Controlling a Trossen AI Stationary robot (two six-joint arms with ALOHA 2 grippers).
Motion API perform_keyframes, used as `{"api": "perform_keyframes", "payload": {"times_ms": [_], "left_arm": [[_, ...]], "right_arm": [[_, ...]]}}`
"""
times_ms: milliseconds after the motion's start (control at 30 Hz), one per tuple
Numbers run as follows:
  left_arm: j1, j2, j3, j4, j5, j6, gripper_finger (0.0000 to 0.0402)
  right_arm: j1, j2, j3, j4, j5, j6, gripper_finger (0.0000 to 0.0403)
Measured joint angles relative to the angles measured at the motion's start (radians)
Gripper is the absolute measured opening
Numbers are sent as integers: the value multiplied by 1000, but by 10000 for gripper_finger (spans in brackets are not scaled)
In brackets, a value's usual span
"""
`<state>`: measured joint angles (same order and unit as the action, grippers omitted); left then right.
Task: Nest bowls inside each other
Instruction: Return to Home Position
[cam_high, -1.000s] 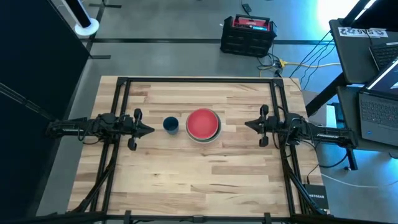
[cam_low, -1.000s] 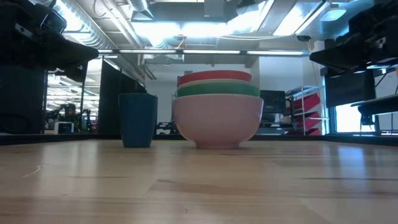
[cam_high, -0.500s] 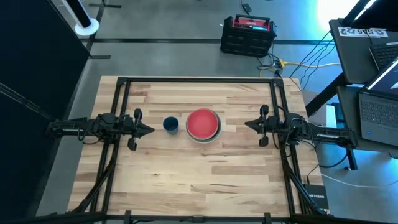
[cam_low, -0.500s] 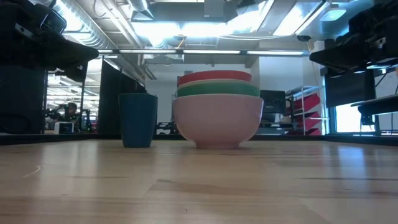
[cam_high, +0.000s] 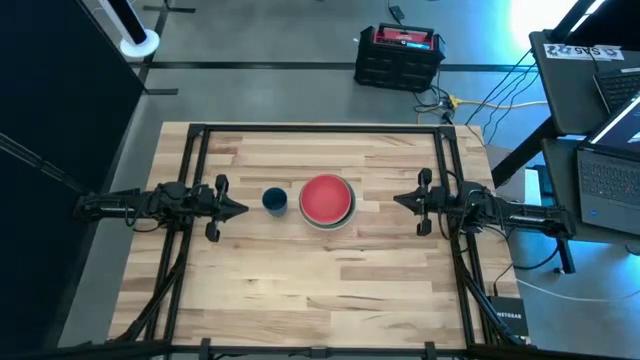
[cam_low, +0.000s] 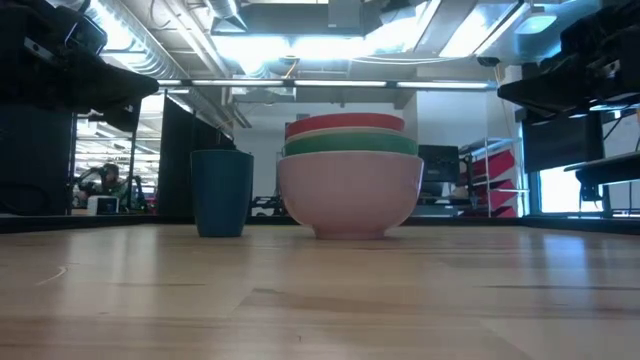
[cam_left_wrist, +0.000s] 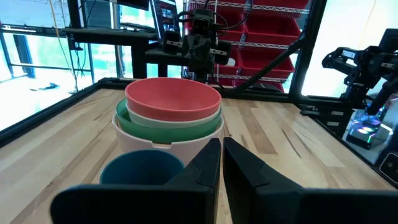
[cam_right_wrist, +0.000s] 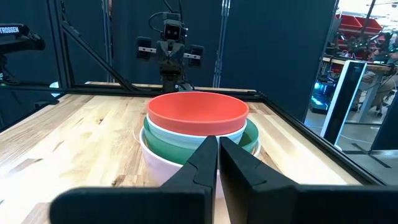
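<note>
The bowls (cam_high: 327, 200) stand nested in one stack at the table's middle: a red-pink bowl (cam_low: 346, 124) on top, a green one (cam_low: 350, 143) under it, a light pink one (cam_low: 350, 195) at the bottom resting on the wood. My left gripper (cam_high: 243, 209) is shut at the table's left side, pointing level at the stack, with nothing in it. My right gripper (cam_high: 397, 200) is shut at the right side, also level and clear of the stack. Between the red and green bowls the wrist views show a pale rim (cam_right_wrist: 193, 135).
A dark blue cup (cam_high: 275, 201) stands upright just left of the stack, between it and my left gripper. Black frame rails (cam_high: 320, 128) run along the far edge and down both sides. Bare wood lies in front of and behind the stack.
</note>
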<state>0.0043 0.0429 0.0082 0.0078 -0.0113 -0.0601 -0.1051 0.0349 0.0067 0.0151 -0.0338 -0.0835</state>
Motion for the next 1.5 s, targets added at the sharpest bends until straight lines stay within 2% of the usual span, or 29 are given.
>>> {"api": "perform_keyframes", "payload": {"times_ms": [1500], "left_arm": [[0, 0, 0, 0, 0, 0, 0]], "right_arm": [[0, 0, 0, 0, 0, 0, 1]]}}
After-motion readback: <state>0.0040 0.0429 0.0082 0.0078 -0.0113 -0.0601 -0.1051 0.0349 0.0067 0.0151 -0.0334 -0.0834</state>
